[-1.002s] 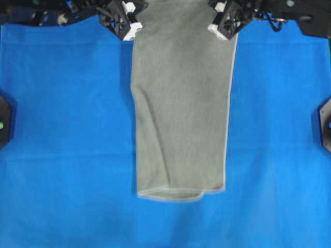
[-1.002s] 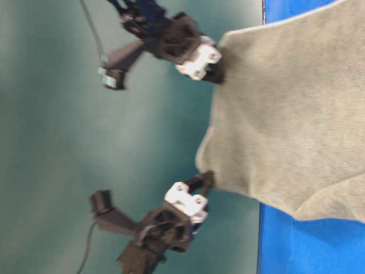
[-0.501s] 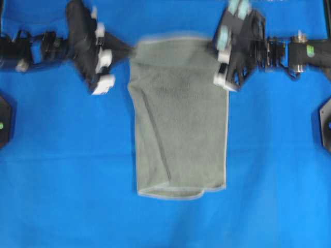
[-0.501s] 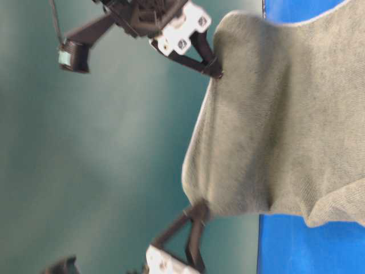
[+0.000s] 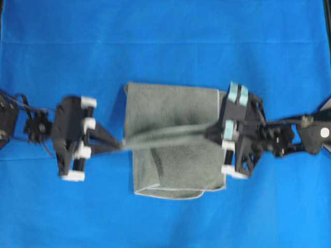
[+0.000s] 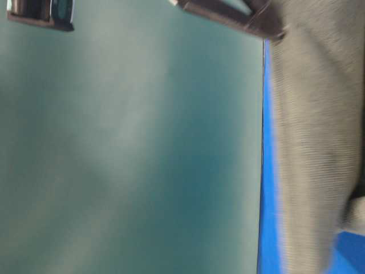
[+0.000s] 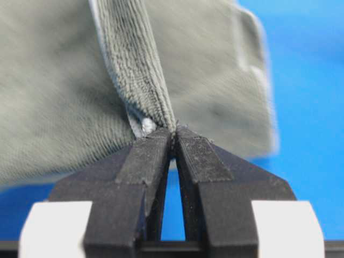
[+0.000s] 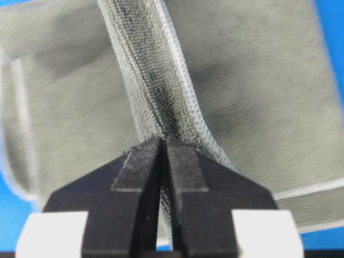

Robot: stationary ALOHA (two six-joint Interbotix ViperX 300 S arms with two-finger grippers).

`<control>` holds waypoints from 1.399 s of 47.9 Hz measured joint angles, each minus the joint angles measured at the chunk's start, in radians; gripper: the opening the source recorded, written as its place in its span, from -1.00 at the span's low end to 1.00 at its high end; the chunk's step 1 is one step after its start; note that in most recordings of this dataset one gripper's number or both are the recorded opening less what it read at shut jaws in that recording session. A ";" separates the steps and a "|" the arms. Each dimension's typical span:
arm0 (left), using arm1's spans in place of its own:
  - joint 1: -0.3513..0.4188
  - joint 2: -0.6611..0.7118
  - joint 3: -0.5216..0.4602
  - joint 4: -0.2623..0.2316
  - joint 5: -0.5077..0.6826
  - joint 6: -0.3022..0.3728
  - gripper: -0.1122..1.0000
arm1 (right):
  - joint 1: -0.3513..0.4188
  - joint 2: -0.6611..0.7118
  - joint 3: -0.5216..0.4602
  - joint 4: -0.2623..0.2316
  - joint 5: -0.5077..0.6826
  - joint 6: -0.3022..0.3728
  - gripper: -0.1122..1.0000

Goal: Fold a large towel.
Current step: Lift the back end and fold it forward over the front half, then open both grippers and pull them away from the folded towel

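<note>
black right gripper (image 8: 163, 141) pinches taut hemmed edge of grey-green terry towel (image 8: 252, 91); blue table covering (image 8: 330, 16) at corners.

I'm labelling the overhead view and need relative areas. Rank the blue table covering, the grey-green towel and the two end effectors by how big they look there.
1. Blue fabric table covering, filling nearly the whole view.
2. Grey-green terry towel.
3. Left end effector and right end effector: about alike in size, and both raised nearer the camera, so I leave them unranked.

Open blue table covering (image 5: 165, 46) at 12 and 6 o'clock, towel (image 5: 170, 170) mid-table, its raised taut edge spanning 9 to 3 o'clock between left gripper (image 5: 120, 146) and right gripper (image 5: 209, 135)
</note>
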 measured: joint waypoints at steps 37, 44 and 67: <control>-0.176 0.152 -0.078 0.002 0.025 -0.121 0.31 | 0.109 0.160 -0.006 0.011 -0.144 0.135 0.38; -0.186 0.141 -0.080 0.002 0.034 -0.123 0.49 | 0.170 0.155 -0.054 0.009 -0.129 0.127 0.30; -0.187 -0.158 -0.078 0.005 0.127 -0.069 0.44 | 0.230 -0.009 -0.212 -0.129 0.186 0.071 0.31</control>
